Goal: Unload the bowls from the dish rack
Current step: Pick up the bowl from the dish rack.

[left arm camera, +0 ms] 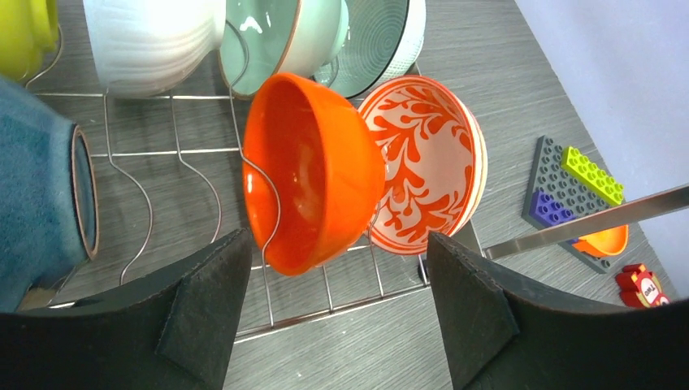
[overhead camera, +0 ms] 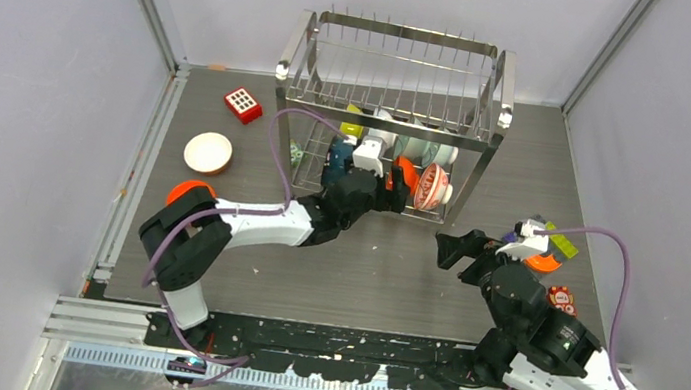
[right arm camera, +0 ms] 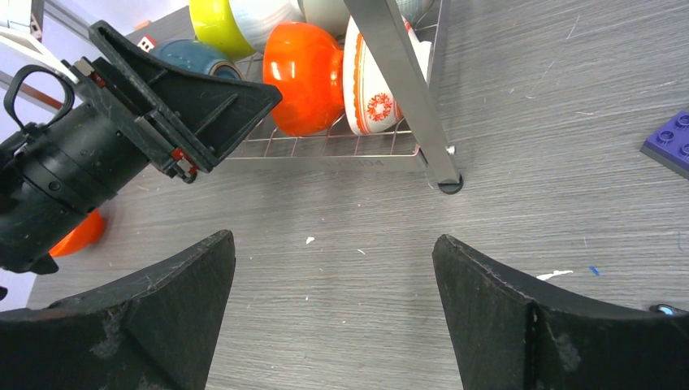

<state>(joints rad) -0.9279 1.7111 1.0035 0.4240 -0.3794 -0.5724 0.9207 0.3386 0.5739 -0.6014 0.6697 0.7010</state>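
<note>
OK, nearest first: R gripper (right arm camera: 333,268) hangs well above the bare table (overhead camera: 381,280), just short of the rack's right front leg, fingers spread wide w/ nothing btwn them. Beside that arm, on the table's right side, a loose orange bowl (left arm camera: 605,241) sits at the edge of a grey brick plate (left arm camera: 561,183) carrying lime and purple bricks. Over on the left, near the L arm's base, a left orange bowl (overhead camera: 188,193) rests on the table, and a plain white bowl (overhead camera: 208,152) lies a bit further out; both are outside the rack. L gripper (left arm camera: 335,272) is at the front of the dish rack (overhead camera: 403,33), lower tier, jaws wide apart, one pad to each side of the racked orange bowl (left arm camera: 313,175), not touching it as far as the wrist view shows. That bowl stands on edge in the wire shelf against a prong, mouth facing away from the red-and-white patterned bowl (left arm camera: 431,166), which is right up against it on the right, also on edge. To its left, a dark blue bowl (left arm camera: 36,187). Back row, left to right: lime-yellow bowl (left arm camera: 20,32), white ribbed bowl (left arm camera: 154,36), pale teal bowl (left arm camera: 272,41), grey-green ribbed bowl (left arm camera: 382,36). Far left on the table, apart from the rack, a red block (overhead camera: 243,104) w/ white dots.
</note>
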